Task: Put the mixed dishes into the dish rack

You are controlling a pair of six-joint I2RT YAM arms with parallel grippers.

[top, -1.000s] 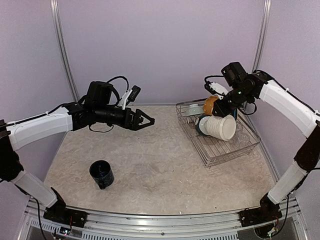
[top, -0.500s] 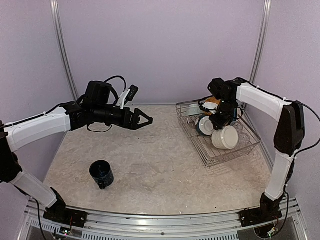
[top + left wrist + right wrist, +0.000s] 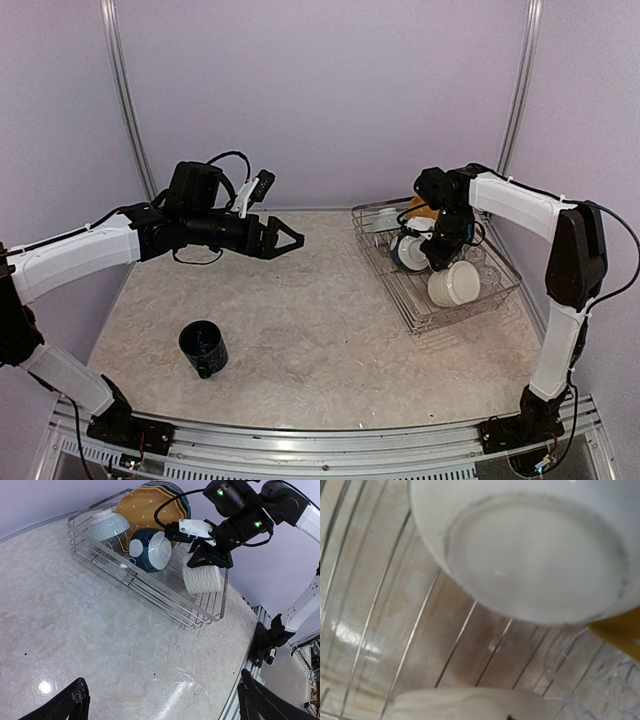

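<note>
The silver wire dish rack [image 3: 420, 310] stands at the right rear of the table. My right gripper [image 3: 445, 262] is inside it, shut on the cream mug [image 3: 455, 285], which it holds low over the wires; the left wrist view shows the mug [image 3: 202, 579] too. The rack holds a yellow dotted plate [image 3: 145, 507], a blue plate [image 3: 178, 492] behind it, a grey-teal cup [image 3: 109, 525] and a blue bowl with a white inside [image 3: 150, 550]. The dark blue mug [image 3: 203, 348] stands on the table at front left. My left gripper [image 3: 296, 238] is open and empty, high over the table's middle.
The right wrist view shows the white base of a dish [image 3: 535, 555] close above the rack wires [image 3: 455, 650], the cream mug's edge [image 3: 465, 705] below, and a yellow rim [image 3: 620, 632] at right. Walls close in behind the rack.
My right gripper has come down and forward into the rack, lowering the cream mug to just above the wires. The left arm has barely moved.
</note>
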